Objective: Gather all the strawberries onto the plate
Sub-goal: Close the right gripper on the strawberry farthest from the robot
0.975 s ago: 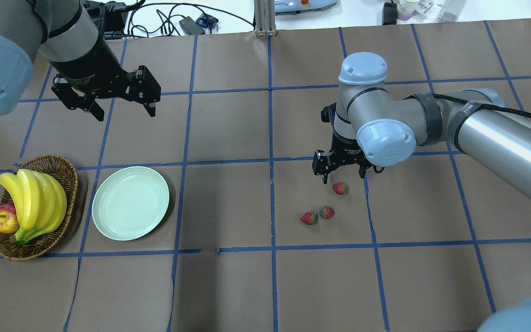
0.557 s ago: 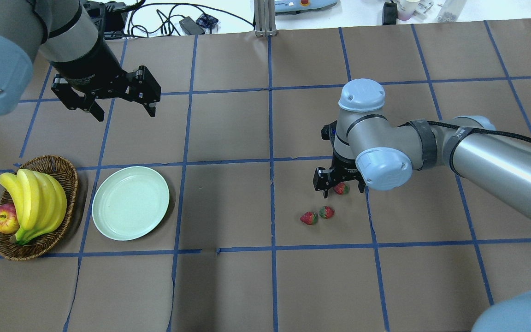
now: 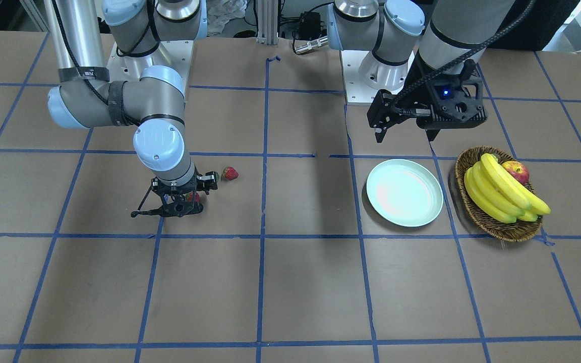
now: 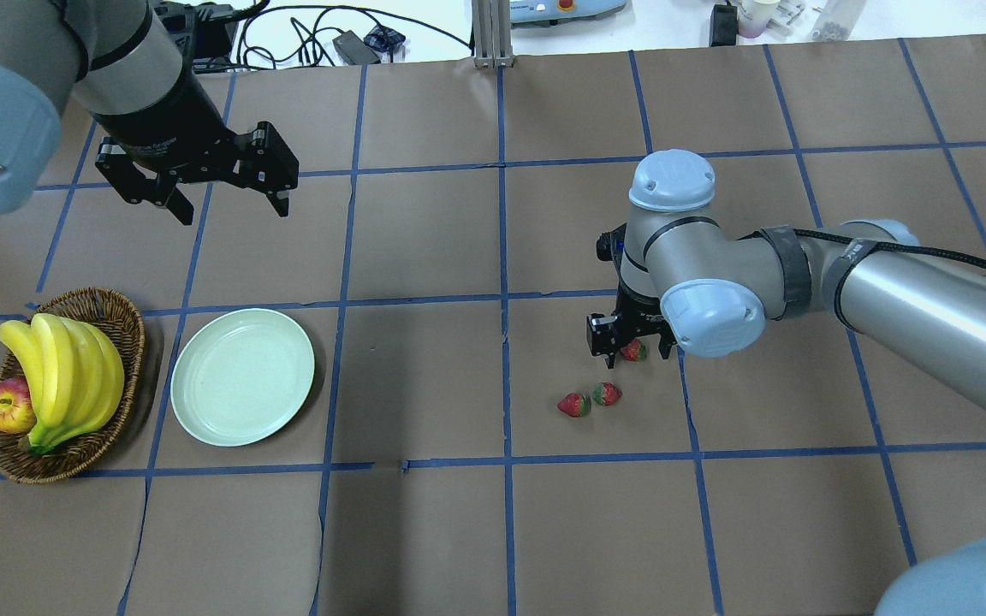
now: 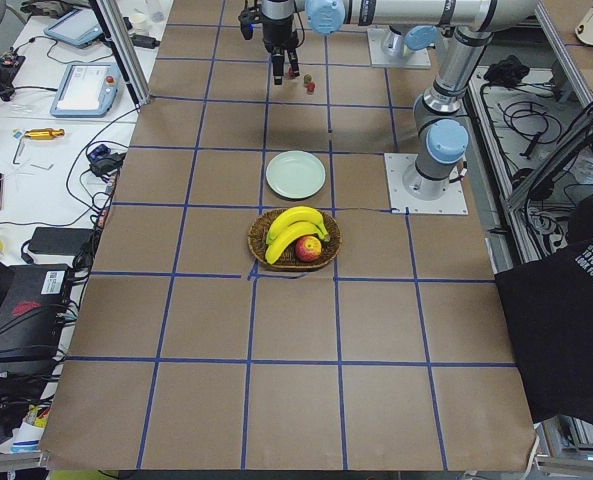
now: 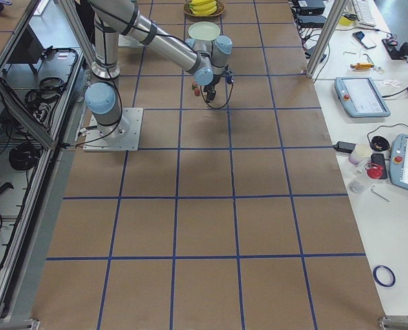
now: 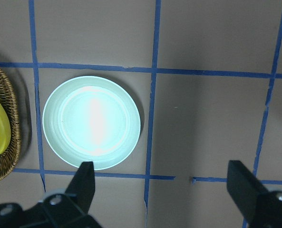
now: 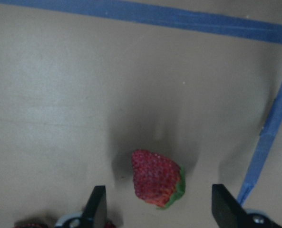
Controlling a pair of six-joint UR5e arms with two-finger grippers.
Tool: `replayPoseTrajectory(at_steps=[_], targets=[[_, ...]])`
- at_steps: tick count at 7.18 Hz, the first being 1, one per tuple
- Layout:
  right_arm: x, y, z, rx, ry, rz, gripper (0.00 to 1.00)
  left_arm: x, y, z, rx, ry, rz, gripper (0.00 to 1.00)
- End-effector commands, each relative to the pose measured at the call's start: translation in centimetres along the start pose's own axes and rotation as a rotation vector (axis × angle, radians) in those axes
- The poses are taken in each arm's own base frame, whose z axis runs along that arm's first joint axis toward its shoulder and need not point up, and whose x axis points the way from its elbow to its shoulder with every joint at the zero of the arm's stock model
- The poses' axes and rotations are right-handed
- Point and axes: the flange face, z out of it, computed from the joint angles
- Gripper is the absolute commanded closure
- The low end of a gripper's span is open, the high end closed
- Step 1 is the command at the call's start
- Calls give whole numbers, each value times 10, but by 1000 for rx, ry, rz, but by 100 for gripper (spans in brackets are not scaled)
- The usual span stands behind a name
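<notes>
Three strawberries lie on the table right of centre. My right gripper [image 4: 632, 341] is open and low over the far strawberry [image 4: 635, 352], one finger on each side. The right wrist view shows this strawberry [image 8: 156, 184] lying on the paper between the fingertips [image 8: 97, 209], apart from both. The other two strawberries [image 4: 574, 405] [image 4: 606, 393] lie side by side just nearer me. The mint-green plate [image 4: 242, 376] is empty at the left. My left gripper [image 4: 228, 198] is open and empty, hovering beyond the plate, and its wrist view looks down on the plate [image 7: 91, 122].
A wicker basket [image 4: 121, 318] with bananas [image 4: 65, 368] and a red apple [image 4: 9, 405] stands just left of the plate. Blue tape lines grid the brown table cover. Cables and equipment lie beyond the far edge.
My right gripper has moved toward me and down, from just beyond the far strawberry to straddling it. The left arm, the plate and the strawberries have not moved.
</notes>
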Motion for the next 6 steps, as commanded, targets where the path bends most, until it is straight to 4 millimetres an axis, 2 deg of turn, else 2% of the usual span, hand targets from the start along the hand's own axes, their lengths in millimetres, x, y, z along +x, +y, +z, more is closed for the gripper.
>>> replayPoseTrajectory(at_steps=[1, 3, 4, 5, 6], targets=[[0, -5, 0, 30, -1, 0, 13, 0, 0, 1, -1, 0, 0, 0], [1, -6, 5, 34, 5, -2, 14, 0, 0, 0, 1, -1, 0, 0], [2, -5, 0, 36, 5, -11, 22, 0, 0, 0, 1, 0, 0, 0], [2, -5, -1, 38, 7, -11, 45, 0, 0, 0, 1, 0, 0, 0], [2, -3, 2, 30, 5, -11, 57, 0, 0, 0, 1, 0, 0, 0]])
